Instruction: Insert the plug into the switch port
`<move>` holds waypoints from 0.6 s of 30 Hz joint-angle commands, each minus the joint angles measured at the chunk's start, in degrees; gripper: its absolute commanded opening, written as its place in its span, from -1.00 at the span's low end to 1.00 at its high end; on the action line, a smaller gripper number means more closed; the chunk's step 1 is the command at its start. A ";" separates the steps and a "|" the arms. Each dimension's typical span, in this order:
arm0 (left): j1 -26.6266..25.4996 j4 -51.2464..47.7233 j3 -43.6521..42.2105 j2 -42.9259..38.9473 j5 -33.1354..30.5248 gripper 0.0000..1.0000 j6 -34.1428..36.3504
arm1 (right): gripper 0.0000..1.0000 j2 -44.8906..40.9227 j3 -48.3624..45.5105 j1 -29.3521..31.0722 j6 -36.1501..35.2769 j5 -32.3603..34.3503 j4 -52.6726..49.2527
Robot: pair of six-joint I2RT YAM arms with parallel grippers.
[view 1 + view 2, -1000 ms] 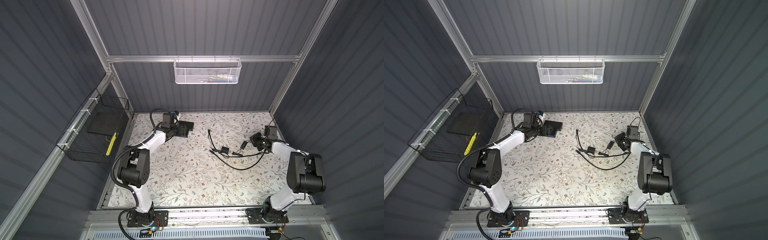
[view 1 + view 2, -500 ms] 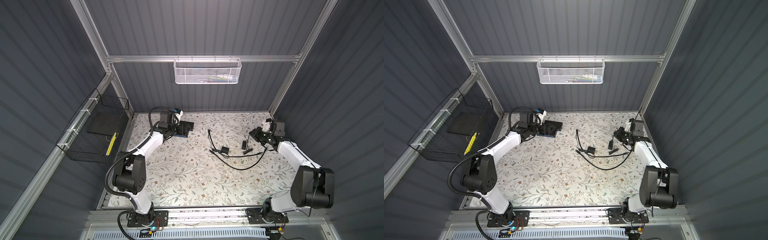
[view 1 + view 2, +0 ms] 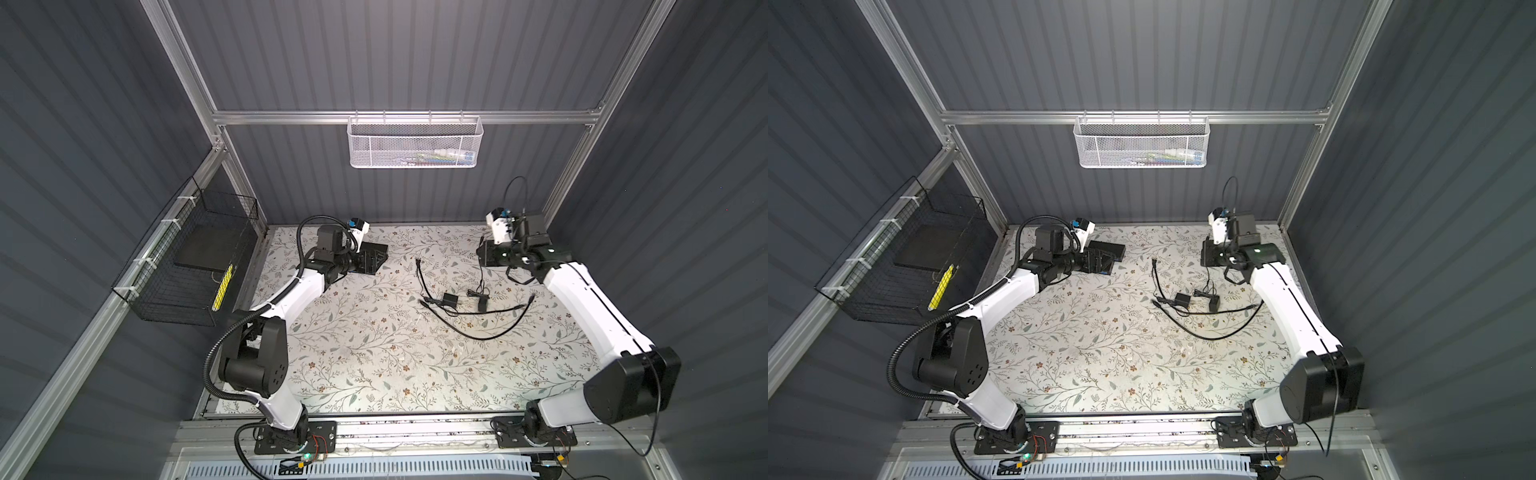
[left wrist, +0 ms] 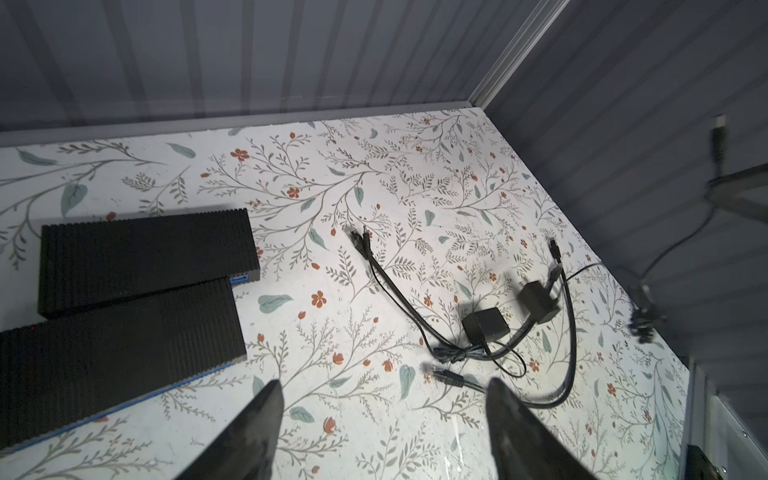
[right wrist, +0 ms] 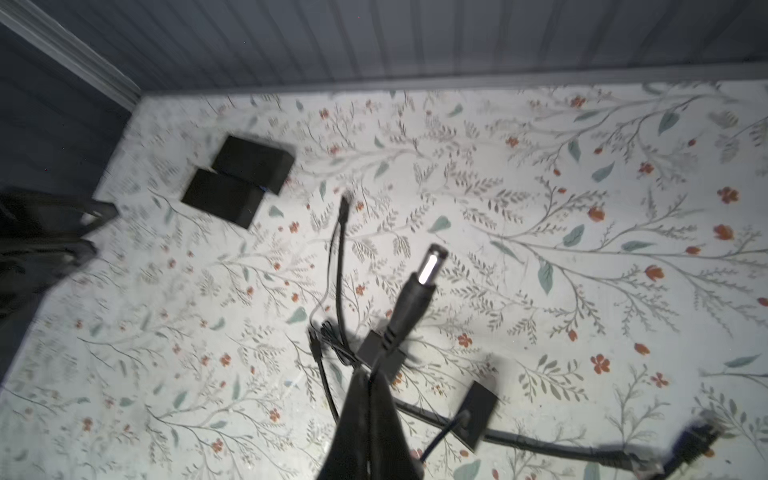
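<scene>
Floral tabletop (image 3: 374,353), left gripper (image 4: 382,382) spread wide, right gripper (image 5: 371,376) pinching the plug (image 5: 415,291)

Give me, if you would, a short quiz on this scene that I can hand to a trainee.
1. True or false: the right gripper is shut on the plug and holds it clear of the table.
2. Multiple choice: how many flat black boxes lie on the table near the left gripper? A: one. B: two. C: four.
3. Fill in the gap: the left gripper's jaws stand ___, with nothing between them.

Key: 1 true; 2 B; 3 open.
</scene>
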 commanded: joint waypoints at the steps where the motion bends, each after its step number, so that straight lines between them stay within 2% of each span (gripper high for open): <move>1: -0.45 -0.14 -1.34 -4.15 1.68 0.54 0.70 | -1.00 3.73 0.42 4.09 -3.63 13.70 -5.76; 6: -0.45 -0.18 -2.59 -6.14 2.00 0.55 0.78 | -1.00 6.49 1.10 5.94 -3.14 18.80 -5.44; 11: -1.75 10.93 -7.14 -5.90 7.78 0.55 -6.31 | -1.00 6.12 -1.48 7.11 0.48 19.43 -1.42; 14: -5.49 16.91 -9.50 -4.34 9.15 0.55 -8.80 | -1.00 4.14 -5.16 7.11 6.03 16.44 4.02; 18: -10.69 24.61 -10.32 0.59 10.53 0.55 -12.88 | -1.00 -0.10 -12.79 7.12 12.89 6.71 16.77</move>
